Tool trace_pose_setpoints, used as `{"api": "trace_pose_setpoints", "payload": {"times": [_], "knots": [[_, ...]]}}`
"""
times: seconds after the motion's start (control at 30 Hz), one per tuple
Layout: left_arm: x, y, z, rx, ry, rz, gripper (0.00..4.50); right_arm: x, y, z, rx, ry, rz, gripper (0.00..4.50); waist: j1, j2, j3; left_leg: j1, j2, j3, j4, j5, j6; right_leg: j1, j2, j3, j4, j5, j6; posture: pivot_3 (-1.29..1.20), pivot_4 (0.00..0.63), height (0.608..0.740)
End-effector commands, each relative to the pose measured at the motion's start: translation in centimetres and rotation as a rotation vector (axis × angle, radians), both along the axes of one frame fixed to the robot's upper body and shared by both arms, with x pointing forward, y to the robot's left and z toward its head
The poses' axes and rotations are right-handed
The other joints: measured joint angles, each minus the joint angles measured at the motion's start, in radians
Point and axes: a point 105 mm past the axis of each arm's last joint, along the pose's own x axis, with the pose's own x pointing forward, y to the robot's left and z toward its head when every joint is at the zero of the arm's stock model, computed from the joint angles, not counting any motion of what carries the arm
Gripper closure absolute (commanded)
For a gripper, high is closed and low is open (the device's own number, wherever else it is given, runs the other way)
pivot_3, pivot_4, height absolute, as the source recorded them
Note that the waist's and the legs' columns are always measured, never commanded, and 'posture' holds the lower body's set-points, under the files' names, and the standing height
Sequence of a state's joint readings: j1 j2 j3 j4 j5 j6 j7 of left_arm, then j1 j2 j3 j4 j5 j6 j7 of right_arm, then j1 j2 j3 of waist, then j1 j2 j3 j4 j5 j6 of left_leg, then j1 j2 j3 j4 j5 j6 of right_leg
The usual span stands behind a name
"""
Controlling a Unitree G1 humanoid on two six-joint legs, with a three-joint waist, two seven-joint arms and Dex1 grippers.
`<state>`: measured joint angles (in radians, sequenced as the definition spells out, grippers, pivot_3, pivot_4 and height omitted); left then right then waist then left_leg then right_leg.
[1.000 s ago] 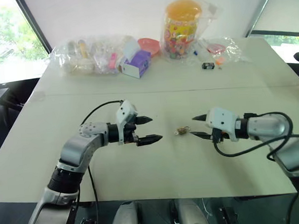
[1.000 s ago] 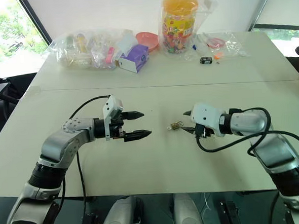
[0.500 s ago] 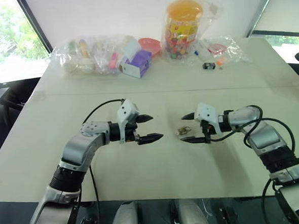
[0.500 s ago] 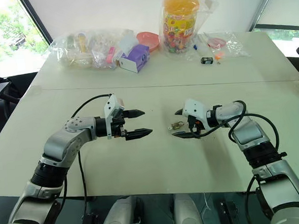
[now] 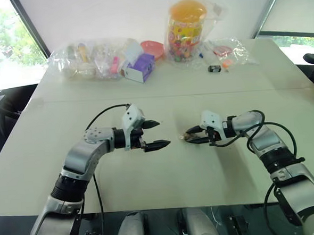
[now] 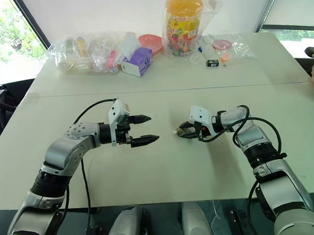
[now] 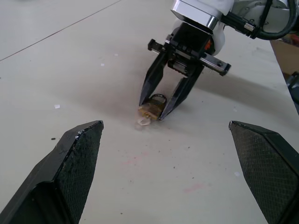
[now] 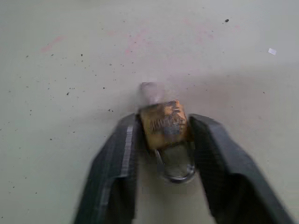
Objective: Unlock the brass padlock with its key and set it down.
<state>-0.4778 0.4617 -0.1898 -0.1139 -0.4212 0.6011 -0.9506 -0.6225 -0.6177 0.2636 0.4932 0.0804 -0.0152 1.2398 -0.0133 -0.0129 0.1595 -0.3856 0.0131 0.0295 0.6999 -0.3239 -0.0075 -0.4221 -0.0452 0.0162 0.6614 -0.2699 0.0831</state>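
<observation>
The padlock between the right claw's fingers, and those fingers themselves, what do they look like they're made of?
The brass padlock: a yellow, dull, worn metal body, likely brass, with a silvery, shinier shackle, probably steel. The right claw has fingers that are matte black, likely hard plastic or rubber-faced; the look leaves that open.

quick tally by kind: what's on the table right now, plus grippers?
Grippers: 2, left gripper open, right gripper closed around the padlock
Brass padlock: 1
Clear bags of small items: 2, and
Purple box: 1
Candy jar with orange lid: 1
Pink dish: 1
Small black object: 1
Total: 9
</observation>
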Motion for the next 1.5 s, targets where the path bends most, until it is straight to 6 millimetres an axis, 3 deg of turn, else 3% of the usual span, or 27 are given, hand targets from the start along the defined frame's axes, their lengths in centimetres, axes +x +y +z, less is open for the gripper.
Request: {"api": "trace_pose_setpoints", "payload": {"times": [0.03, 0.13, 0.27, 0.33, 0.53, 0.7, 0.9, 1.03, 1.2, 1.5], "knots": [[0.0, -0.1, 0.8, -0.011, -0.037, -0.007, 0.00, -0.3, -0.9, -0.7, -0.079, -0.038, -0.030, 3.84, 0.000, 0.000, 0.000, 0.000, 0.000, 0.000, 0.000, 0.000, 0.000, 0.000, 0.000, 0.000, 0.000, 0.000, 0.000, 0.00, 0.150, 0.735], [0.3, -0.3, 0.9, -0.034, -0.017, -0.012, 0.00, -0.3, -0.2, 1.7, -0.095, -0.241, -0.005, 3.84, 0.004, 0.000, 0.000, 0.000, 0.000, 0.000, 0.000, 0.000, 0.000, 0.000, -0.001, 0.000, 0.000, 0.000, 0.000, 0.00, 0.150, 0.735], [1.2, -0.9, 1.5, -0.108, 0.050, -0.019, 0.00, -1.1, 2.4, 8.1, -0.021, -0.671, 0.008, 3.84, 0.003, 0.000, 0.000, -0.003, -0.001, 0.000, 0.000, 0.000, 0.000, -0.003, -0.001, 0.000, 0.001, 0.000, 0.000, 0.00, 0.150, 0.735], [1.5, -1.0, 1.6, -0.131, 0.086, -0.029, 0.00, -2.4, 3.2, 9.8, -0.023, -0.797, 0.035, 3.84, 0.002, 0.000, 0.000, -0.005, -0.001, 0.000, 0.000, 0.000, -0.001, -0.006, -0.001, 0.000, 0.002, 0.000, 0.000, 0.00, 0.150, 0.735], [1.6, -1.6, 2.2, -0.137, 0.097, -0.093, 0.00, -4.6, 4.5, 10.2, -0.056, -0.884, 0.082, 3.84, 0.003, 0.000, 0.000, -0.004, -0.001, 0.000, 0.000, 0.001, -0.001, -0.006, 0.000, 0.000, 0.002, 0.000, 0.000, 0.00, 0.150, 0.735], [2.0, -1.8, 3.2, -0.181, 0.098, -0.102, 0.00, -5.1, 4.8, 9.6, -0.080, -0.896, 0.090, 3.84, 0.003, 0.000, 0.000, -0.005, -0.001, 0.000, 0.000, 0.001, -0.001, -0.005, 0.001, 0.000, 0.001, 0.000, 0.000, 0.00, 0.150, 0.735], [2.1, -1.7, 3.0, -0.176, 0.082, -0.102, 0.00, -5.3, 5.2, 9.6, -0.075, -0.893, 0.096, 3.84, 0.002, 0.000, 0.000, -0.004, -0.001, 0.000, 0.000, 0.001, -0.001, -0.005, 0.002, 0.000, 0.001, 0.000, 0.000, 0.00, 0.150, 0.735], [2.0, -1.6, 3.1, -0.178, 0.078, -0.103, 1.78, -5.3, 5.2, 9.5, -0.084, -0.891, 0.100, 3.84, 0.002, 0.000, 0.000, -0.004, -0.001, 0.000, 0.000, 0.000, -0.001, -0.005, 0.002, 0.000, 0.001, 0.000, 0.000, 0.00, 0.150, 0.735], [1.9, -1.5, 3.0, -0.169, 0.075, -0.108, 4.44, -5.2, 5.1, 9.6, -0.091, -0.895, 0.102, 3.84, 0.003, 0.000, 0.000, -0.004, -0.001, 0.000, 0.000, 0.000, -0.001, -0.005, 0.002, 0.000, 0.001, 0.000, 0.000, 0.00, 0.150, 0.735], [1.1, -2.1, 2.5, -0.064, -0.051, -0.153, 4.47, -5.1, 5.1, 10.0, -0.093, -0.899, 0.102, 3.84, 0.002, 0.000, 0.000, -0.004, -0.001, 0.000, 0.000, 0.000, -0.001, -0.005, 0.002, 0.000, 0.001, 0.000, 0.000, 0.00, 0.150, 0.735]]}}
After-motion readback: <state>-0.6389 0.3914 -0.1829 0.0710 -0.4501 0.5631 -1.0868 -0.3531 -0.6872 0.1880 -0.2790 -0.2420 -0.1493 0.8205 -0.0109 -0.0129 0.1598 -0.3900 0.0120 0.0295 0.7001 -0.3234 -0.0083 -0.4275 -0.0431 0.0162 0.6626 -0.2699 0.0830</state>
